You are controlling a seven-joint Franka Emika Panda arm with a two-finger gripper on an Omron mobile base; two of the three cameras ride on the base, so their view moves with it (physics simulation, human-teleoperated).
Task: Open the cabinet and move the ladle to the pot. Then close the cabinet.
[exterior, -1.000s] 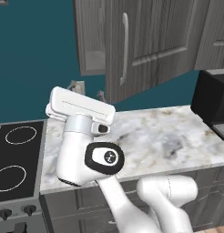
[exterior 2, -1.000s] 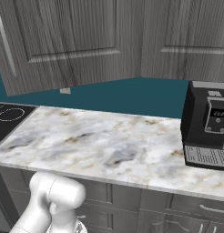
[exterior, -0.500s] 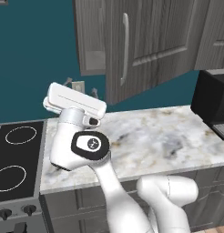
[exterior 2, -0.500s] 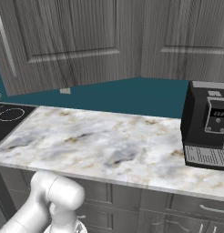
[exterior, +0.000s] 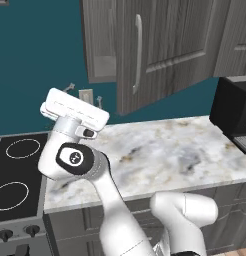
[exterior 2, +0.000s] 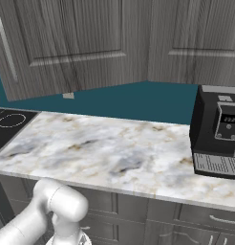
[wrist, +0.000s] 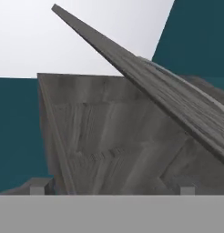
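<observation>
The stove (exterior: pixel 15 170) sat at the counter's (exterior: pixel 160 150) left edge. Above that end the white hand was tipped upward, and in the hand view its claw (wrist: pixel 111 190) was released, two tips spread wide with nothing between them, aimed at the cabinet's open front. The cabinet (exterior: pixel 145 45) door stood swung ajar, silver handle (exterior: pixel 137 52) upright. A black coffee machine (exterior 2: pixel 217 131) occupied the counter's right end.

We see the cabinet (exterior: pixel 160 45), dark grey wood grain, on the wall above the counter; its door (exterior: pixel 145 55), with a long vertical silver handle (exterior: pixel 137 54), stands swung partly open.
</observation>
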